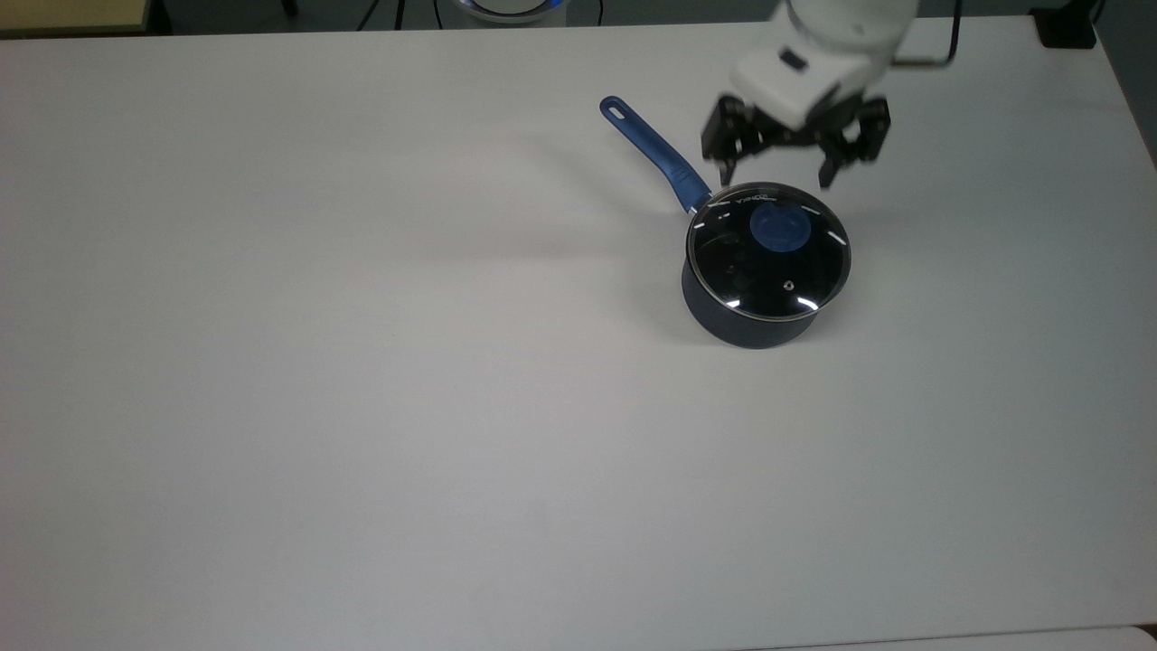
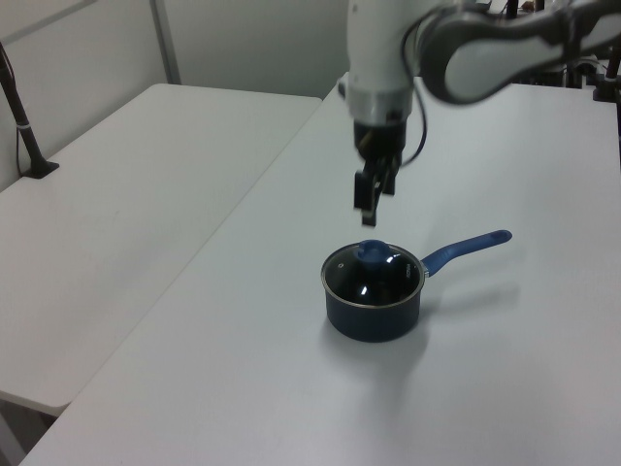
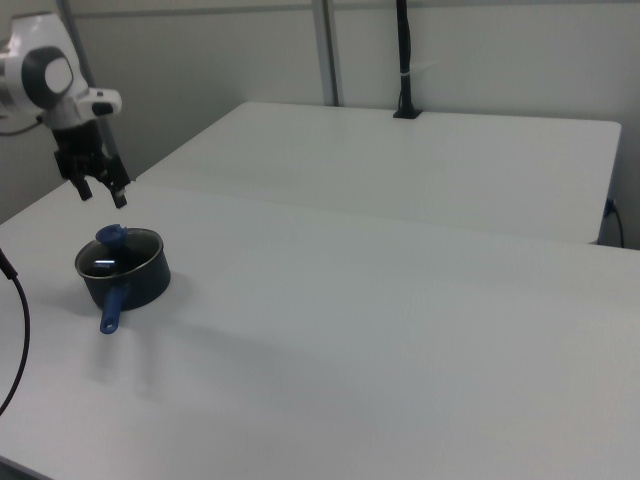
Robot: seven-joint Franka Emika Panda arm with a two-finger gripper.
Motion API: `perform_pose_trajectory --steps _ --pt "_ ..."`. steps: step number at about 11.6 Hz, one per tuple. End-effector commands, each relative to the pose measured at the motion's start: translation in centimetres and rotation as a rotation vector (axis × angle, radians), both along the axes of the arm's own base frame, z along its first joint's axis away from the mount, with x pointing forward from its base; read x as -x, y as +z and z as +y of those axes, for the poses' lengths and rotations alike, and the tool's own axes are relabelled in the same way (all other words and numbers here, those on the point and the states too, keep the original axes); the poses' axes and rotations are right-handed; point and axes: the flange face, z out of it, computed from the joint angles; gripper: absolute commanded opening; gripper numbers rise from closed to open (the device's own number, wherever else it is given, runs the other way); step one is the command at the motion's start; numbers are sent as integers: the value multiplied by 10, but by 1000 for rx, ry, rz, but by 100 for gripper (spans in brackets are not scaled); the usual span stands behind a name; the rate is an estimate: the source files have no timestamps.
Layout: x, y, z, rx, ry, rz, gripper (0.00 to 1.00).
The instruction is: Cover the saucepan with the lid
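The dark navy saucepan (image 1: 723,321) (image 2: 372,320) (image 3: 145,283) stands on the white table, right of centre in the top view, its long blue handle (image 1: 653,154) (image 2: 467,248) (image 3: 112,310) pointing up-left there. The glass lid (image 1: 768,271) (image 2: 361,287) (image 3: 112,261) with its blue knob (image 1: 780,226) (image 2: 372,252) (image 3: 110,236) sits flat on the saucepan's rim. My gripper (image 1: 779,174) (image 2: 367,209) (image 3: 102,194) hangs open in the air straight above the knob, holding nothing and apart from the lid.
The white table (image 1: 362,362) stretches wide to the top view's left of the pan. A second white table (image 2: 116,194) adjoins it. A black post (image 3: 403,60) is clamped at that second table's far edge. A black cable (image 3: 18,330) hangs at the right view's left.
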Motion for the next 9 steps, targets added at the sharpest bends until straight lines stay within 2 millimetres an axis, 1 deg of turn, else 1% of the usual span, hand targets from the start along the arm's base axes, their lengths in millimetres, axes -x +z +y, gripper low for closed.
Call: perform_pose_trajectory --steps 1,3,4,6,7,9 --pt "26 56 -78 -4 11 60 100" --pt "24 74 -154 -4 9 82 100" --pt "22 79 -189 -3 -6 94 100" --pt "17 84 -244 -3 -9 91 100" --pt "14 84 -266 -1 -17 85 100" --pt "15 84 -301 5 -26 85 100"
